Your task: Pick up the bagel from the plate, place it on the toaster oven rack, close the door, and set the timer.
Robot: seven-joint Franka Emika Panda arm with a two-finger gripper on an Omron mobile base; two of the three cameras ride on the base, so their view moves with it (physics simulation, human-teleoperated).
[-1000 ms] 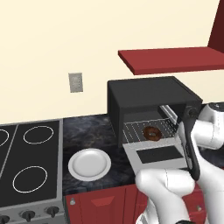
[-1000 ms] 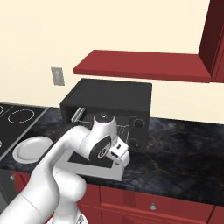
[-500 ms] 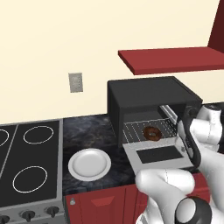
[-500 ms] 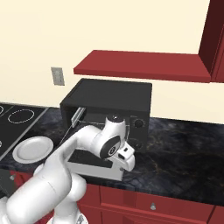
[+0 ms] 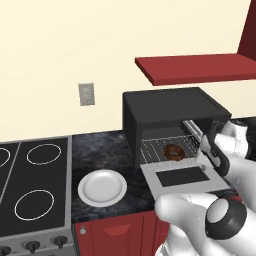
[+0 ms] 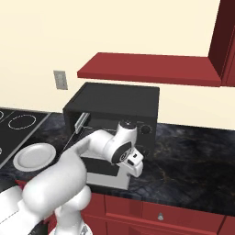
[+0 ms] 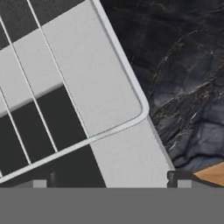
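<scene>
Wire rack [image 7: 65, 109] corner over grey door [image 7: 127, 162].

A small dark-brown ring-shaped bagel [image 5: 173, 151] had a pale hole. The thin wire rack [image 5: 165, 149] was silver, the boxy toaster oven [image 5: 167, 111] black. The flat rectangular door [image 5: 182, 178] was grey around a dark glass window. The round dinner plate [image 5: 102, 187] was white. The marbled stone counter [image 7: 183, 78] was black, veined grey. The lower cabinets [image 6: 183, 215] were dark red.

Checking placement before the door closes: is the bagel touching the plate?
Apart. The left base view shows the bagel on the toaster oven rack, the plate bare on the counter.
</scene>
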